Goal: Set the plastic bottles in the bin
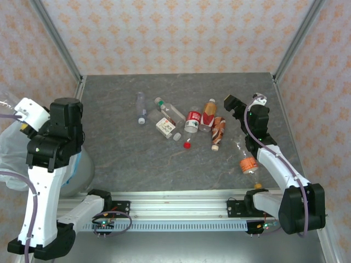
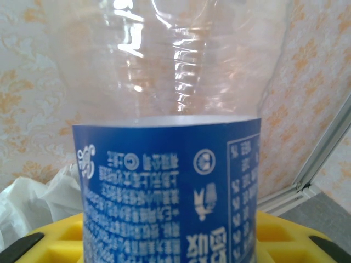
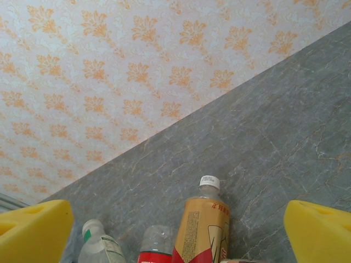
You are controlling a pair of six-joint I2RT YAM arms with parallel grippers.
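Left gripper [image 1: 20, 115] pinching a clear plastic bottle with a blue label [image 2: 164, 181] near the round grey bin [image 1: 82, 170]
The bin's thin white bag liner [image 1: 12, 150] sits just below it; the right gripper [image 1: 230, 104] hangs spread wide over the other small plastic bottles [image 1: 192, 120] lying on the grey marbled table [image 1: 126, 159]

The bottle [image 2: 181, 66] is showing clear, ribbed plastic that is glinting with glossy highlights, and its blue label [image 2: 164, 192] is looking like smooth printed film. The bag [image 2: 33, 197] behind it is looking thin, white and crinkled. The counter [image 1: 126, 159] is reading as matt grey stone with pale veins. The right arm's yellow fingers [image 3: 318, 230] are looking matt and slightly soft. The wallpaper [image 3: 109, 82] is appearing matt, and the frame post [image 1: 57, 38] is looking like dull brushed metal.
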